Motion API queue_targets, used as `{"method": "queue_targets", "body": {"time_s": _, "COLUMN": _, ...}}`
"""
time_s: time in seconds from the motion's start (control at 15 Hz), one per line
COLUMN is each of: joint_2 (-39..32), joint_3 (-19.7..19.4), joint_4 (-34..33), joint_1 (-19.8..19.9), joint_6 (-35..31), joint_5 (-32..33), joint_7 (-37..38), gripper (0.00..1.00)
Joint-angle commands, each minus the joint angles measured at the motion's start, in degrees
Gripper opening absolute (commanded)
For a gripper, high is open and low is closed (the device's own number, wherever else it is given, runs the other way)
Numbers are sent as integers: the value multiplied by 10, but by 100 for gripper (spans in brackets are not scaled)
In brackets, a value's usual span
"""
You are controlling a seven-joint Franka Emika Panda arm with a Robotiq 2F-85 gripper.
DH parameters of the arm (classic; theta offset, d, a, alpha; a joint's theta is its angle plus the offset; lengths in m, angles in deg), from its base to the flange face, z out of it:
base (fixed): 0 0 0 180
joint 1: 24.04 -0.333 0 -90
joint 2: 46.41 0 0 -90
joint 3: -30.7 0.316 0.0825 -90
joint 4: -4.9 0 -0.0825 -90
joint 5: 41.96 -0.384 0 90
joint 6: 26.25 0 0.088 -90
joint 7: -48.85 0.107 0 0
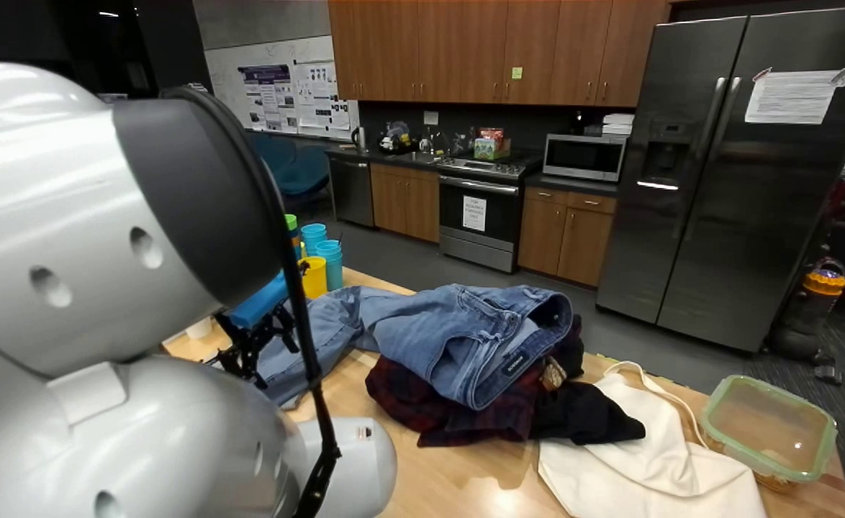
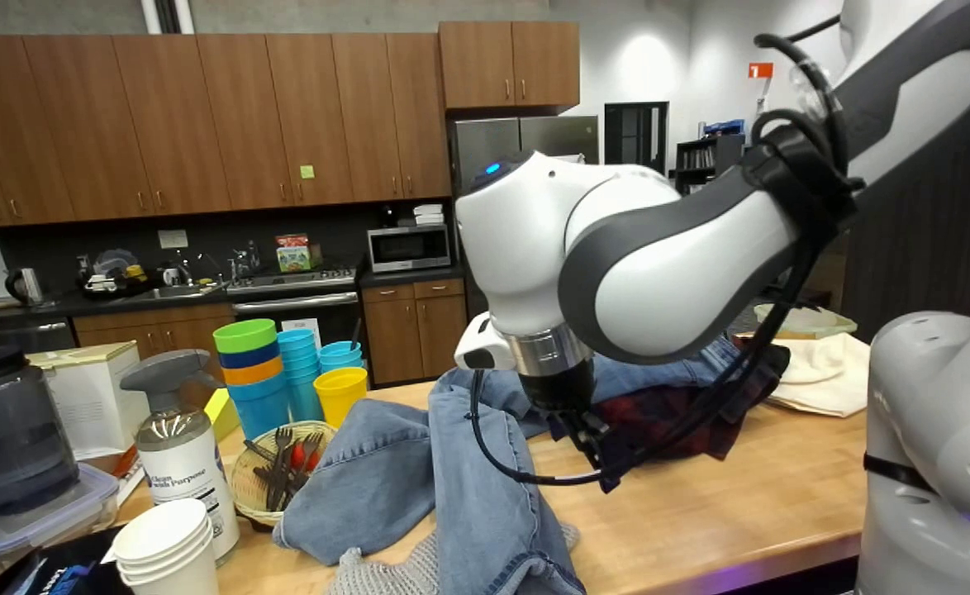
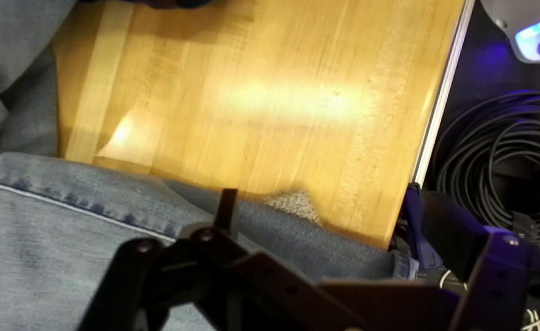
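- Gripper (image 3: 320, 202) is hanging spread wide, pinching nothing, low in the wrist view.
- Jeans (image 3: 81, 234) are lying at lower left there, partly covering knit cloth (image 3: 295, 205).
- Plaid garment (image 1: 451, 416), centre of an exterior view, is apparently propping their waistband (image 1: 514, 365).

Jeans (image 2: 485, 487) cropped by bottom edge; grey knit (image 2: 394, 573) partly hidden

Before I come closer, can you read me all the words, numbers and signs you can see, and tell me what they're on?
"Clean with Purpose": spray bottle.
"1": red sign.
"FOR RESEARCH PURPOSES ONLY", seemingly: oven-door paper.
Too small or blurred to read: label on the jeans; fridge paper; wall posters; stovetop boxes; spray bottle's smaller print.
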Motion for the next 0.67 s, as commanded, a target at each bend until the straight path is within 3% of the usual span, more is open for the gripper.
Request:
{"method": "queue_targets", "body": {"time_s": 0.0, "joint_2": 0, "joint_3": -21, "joint_4": 52, "joint_1": -36, "joint_6": -89, "joint_5": -21, "joint_7": 20, "gripper": 100}}
{"method": "queue_targets", "body": {"time_s": 0.27, "joint_2": -52, "joint_3": -39, "joint_4": 48, "joint_1": -69, "joint_6": -178, "joint_5": -34, "joint_7": -5, "gripper": 100}}
{"method": "queue_targets", "body": {"time_s": 0.6, "joint_2": -95, "joint_3": -59, "joint_4": 43, "joint_1": -97, "joint_6": -226, "joint_5": -56, "joint_7": -14, "gripper": 100}}
